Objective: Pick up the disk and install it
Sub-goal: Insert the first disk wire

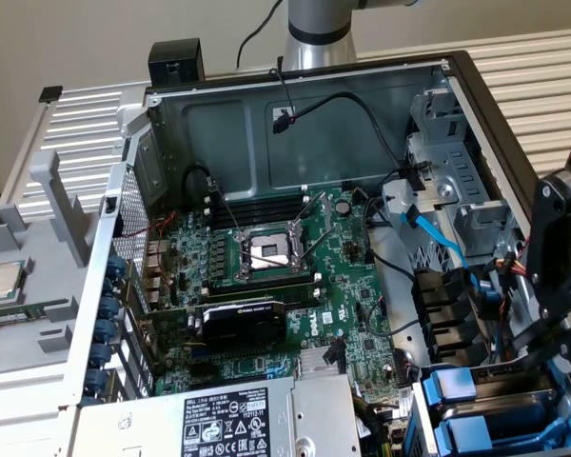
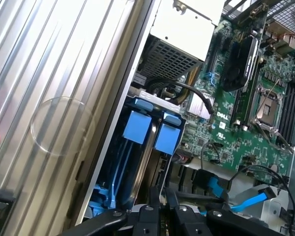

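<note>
Gripper (image 2: 161, 196), black jointed metal, fingers pinched nearly together near glossy blue plastic carrier tabs (image 2: 137, 126); whether it clasps anything, I can't tell.

- Arm (image 1: 316, 21), at twelve o'clock in the exterior view: is showing a round silver-grey tube, with a dark band ringing it and a black joint edge capping it.
- Gripper (image 2: 162, 192): is showing matt black angular links (image 2: 101, 222), layered and overlapping, each carrying a round silver pin (image 2: 148, 208).
- Housing (image 1: 560, 249), at three o'clock in the exterior view: is showing a blocky black shell with hinged black bars hanging off it.
</note>
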Robot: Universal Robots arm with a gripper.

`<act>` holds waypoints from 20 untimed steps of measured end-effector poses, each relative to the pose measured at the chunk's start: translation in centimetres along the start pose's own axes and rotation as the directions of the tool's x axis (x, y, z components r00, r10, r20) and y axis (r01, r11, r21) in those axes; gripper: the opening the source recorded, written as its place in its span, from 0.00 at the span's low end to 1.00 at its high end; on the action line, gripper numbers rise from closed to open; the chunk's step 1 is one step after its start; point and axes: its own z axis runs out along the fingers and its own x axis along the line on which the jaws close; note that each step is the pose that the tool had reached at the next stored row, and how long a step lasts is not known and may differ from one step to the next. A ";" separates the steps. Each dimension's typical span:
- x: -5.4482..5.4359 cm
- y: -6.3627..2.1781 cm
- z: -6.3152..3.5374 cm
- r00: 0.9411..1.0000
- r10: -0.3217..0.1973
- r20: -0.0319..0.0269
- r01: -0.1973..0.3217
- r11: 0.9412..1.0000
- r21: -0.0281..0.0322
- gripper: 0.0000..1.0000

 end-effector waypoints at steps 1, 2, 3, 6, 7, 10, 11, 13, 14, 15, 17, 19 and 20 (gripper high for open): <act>-0.1 -0.01 0.01 1.000 0.002 -0.009 -0.002 1.000 -0.003 0.17; -0.3 -0.01 0.04 1.000 0.003 -0.019 -0.004 1.000 -0.006 0.17; -0.4 -0.02 0.07 1.000 0.005 -0.031 -0.006 1.000 -0.009 0.17; -0.8 -0.03 0.14 0.998 0.011 -0.064 -0.012 1.000 -0.019 0.17; -1.0 -0.04 0.16 0.997 0.013 -0.074 -0.014 1.000 -0.021 0.17; -1.5 -0.13 0.15 0.995 0.016 -0.099 -0.019 0.999 -0.027 0.17; -1.7 -0.17 0.15 0.994 0.017 -0.107 -0.020 0.999 -0.029 0.17; -2.1 -0.23 0.16 0.992 0.020 -0.124 -0.024 0.999 -0.033 0.17; -2.3 -0.26 0.17 0.991 0.021 -0.134 -0.026 0.999 -0.035 0.17; -2.4 -0.30 0.20 0.989 0.022 -0.144 -0.028 0.999 -0.038 0.17; -2.8 -0.39 0.26 0.986 0.025 -0.167 -0.033 0.999 -0.042 0.17; -3.1 -0.49 0.32 0.981 0.028 -0.191 -0.038 0.998 -0.046 0.17; -3.3 -0.54 0.36 0.979 0.029 -0.203 -0.040 0.998 -0.048 0.17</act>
